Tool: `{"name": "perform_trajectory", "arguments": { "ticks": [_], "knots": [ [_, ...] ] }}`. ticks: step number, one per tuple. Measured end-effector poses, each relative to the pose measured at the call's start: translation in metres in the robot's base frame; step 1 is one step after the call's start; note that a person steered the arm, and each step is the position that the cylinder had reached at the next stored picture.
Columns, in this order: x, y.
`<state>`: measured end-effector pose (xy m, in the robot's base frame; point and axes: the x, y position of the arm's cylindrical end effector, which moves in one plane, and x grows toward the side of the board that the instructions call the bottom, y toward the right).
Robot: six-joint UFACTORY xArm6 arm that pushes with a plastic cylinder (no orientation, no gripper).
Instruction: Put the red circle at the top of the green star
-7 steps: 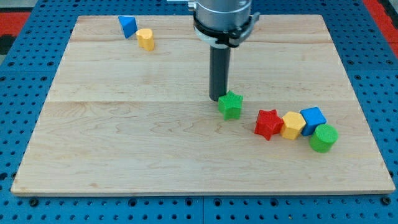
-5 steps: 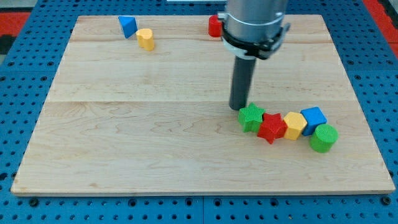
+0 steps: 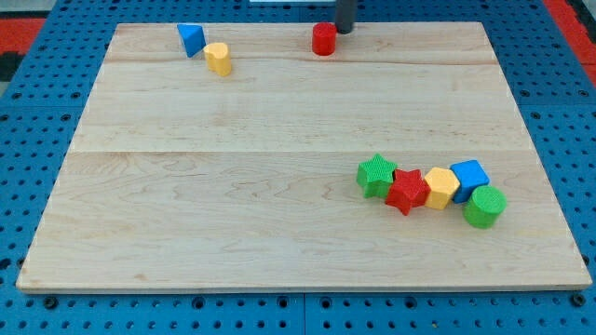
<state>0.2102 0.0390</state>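
The red circle (image 3: 323,39), a small red cylinder, stands at the board's top edge near the middle. My tip (image 3: 345,31) shows as a dark rod end at the view's top, just right of the red circle and very close to it. The green star (image 3: 376,175) lies far below at the lower right, touching a red star (image 3: 406,191) on its right.
A row continues right of the red star: a yellow block (image 3: 439,187), a blue cube (image 3: 468,177) and a green cylinder (image 3: 484,206). A blue block (image 3: 191,38) and a yellow heart (image 3: 218,58) sit at the top left. The wooden board (image 3: 233,214) rests on a blue pegboard.
The rod pushed the green star right against the red star, then moved up to the board's top edge beside the red circle. The arm's body has left the view.
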Motion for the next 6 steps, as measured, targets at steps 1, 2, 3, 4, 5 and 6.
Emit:
{"name": "perform_trajectory", "arguments": {
  "ticks": [1,2,3,4,5,6],
  "knots": [
    [0.031,-0.051],
    [0.043,-0.069],
    [0.100,-0.097],
    [0.168,-0.134],
    [0.205,-0.095],
    [0.193,-0.070]
  ]
}}
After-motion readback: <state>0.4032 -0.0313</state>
